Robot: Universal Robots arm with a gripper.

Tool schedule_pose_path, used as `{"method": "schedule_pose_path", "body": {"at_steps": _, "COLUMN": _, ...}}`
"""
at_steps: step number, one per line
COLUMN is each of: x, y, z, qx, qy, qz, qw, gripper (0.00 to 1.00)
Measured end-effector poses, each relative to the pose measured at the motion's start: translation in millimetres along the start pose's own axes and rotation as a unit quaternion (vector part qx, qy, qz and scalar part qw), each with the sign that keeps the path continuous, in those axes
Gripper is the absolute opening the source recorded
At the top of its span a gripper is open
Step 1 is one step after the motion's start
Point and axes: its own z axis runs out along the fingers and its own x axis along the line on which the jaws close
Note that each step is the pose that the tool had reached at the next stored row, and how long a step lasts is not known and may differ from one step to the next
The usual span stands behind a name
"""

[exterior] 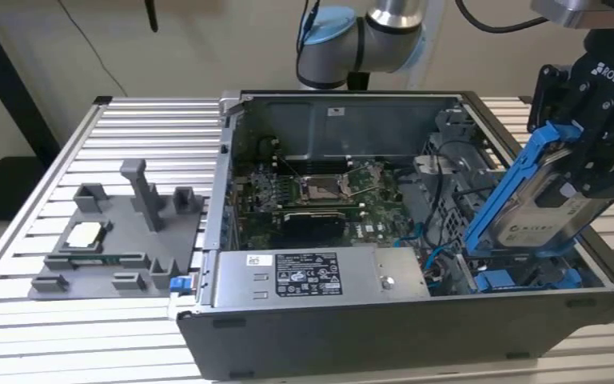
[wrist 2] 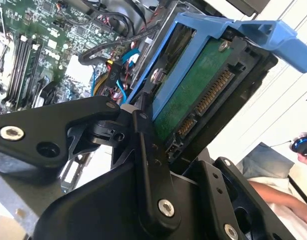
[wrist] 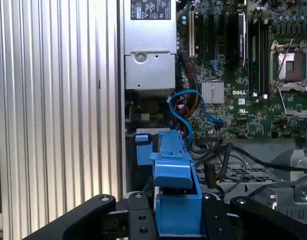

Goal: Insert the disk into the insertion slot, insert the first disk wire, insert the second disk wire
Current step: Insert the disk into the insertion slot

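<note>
On slatted table (exterior: 125,128), over open case (exterior: 392,344), gripper (exterior: 582,164) clamps tilted disk (exterior: 536,224) near slot (exterior: 520,280); probably rigid, hefty, circuit side fragile, blue carrier (exterior: 499,200) safest hold.

Arm (exterior: 363,38): your arm's grey-and-blue joint is sitting at 12 o'clock in the exterior view.
Gripper (exterior: 576,164): your gripper is hanging at 2 o'clock there, pointing downward.
Fingers (wrist 2: 145,145): they are clamping the disk (exterior: 529,218) from both sides, holding it tilted.
</note>
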Motion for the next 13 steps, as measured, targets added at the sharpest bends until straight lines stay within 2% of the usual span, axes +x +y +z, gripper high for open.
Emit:
{"method": "schedule_pose_path", "body": {"at_steps": 10, "x": 0.0, "y": -0.3, "z": 6.6, "qx": 0.0, "qy": -0.0001, "qz": 0.0, "qw": 1.0, "gripper": 0.33}}
{"method": "schedule_pose_path", "body": {"at_steps": 13, "x": 0.0, "y": -0.5, "z": 10.5, "qx": 0.0, "qy": -0.0017, "qz": 0.0, "qw": 1.0, "gripper": 0.33}}
